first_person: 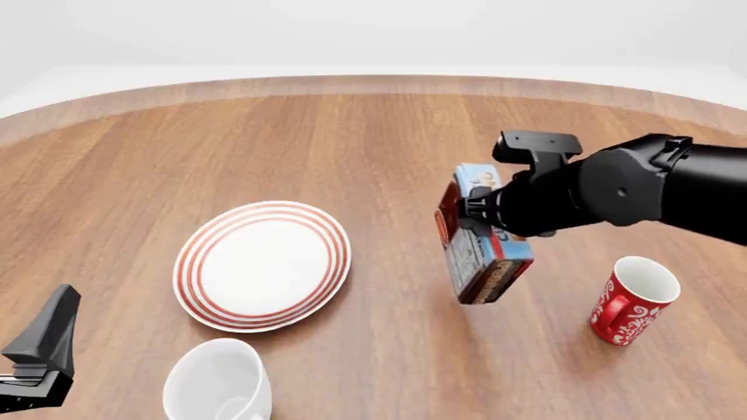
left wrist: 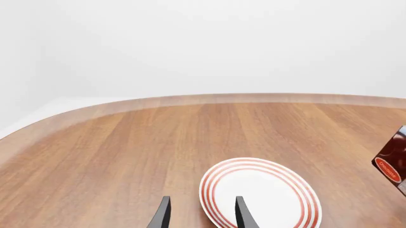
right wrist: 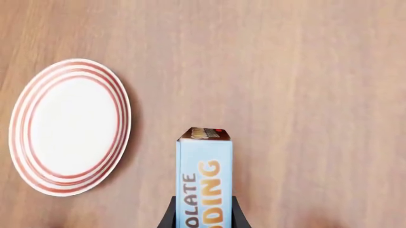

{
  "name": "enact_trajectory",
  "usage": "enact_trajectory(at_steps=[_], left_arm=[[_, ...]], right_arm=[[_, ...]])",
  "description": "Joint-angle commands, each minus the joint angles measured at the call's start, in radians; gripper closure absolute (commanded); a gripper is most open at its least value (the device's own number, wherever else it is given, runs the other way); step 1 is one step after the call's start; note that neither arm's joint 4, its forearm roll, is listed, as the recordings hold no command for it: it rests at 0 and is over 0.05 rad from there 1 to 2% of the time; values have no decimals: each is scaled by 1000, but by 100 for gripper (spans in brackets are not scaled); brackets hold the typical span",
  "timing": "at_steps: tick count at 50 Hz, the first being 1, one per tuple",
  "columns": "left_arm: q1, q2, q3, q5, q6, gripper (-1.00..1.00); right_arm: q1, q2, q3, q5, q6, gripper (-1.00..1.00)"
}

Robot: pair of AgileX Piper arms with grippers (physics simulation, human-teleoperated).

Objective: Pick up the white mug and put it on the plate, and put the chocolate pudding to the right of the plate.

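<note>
Chocolate pudding [first_person: 477,254] clamped in right gripper [first_person: 485,229], held above table right of plate [first_person: 262,265] for set-down (white mug [first_person: 216,382] untouched); left gripper [left wrist: 201,213] parted, empty.

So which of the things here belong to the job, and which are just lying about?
Belong to the job:
- white mug, on the table
- plate, bare
- chocolate pudding, held in the right gripper

Lying about:
- red mug, right of the pudding
</note>
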Motion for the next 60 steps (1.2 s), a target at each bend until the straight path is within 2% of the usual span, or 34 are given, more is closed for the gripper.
enact_trajectory(at_steps=[1,13,40,60], left_arm=[[0,0,0,0,0,-100],[0,0,0,0,0,-100],[0,0,0,0,0,-100],[0,0,0,0,0,-100]], right_arm=[[7,57,-51,-6,25,100],[10,101,-81,-17,11,100],[48,212,-129,-50,27,100],[50,270,-151,-62,15,100]])
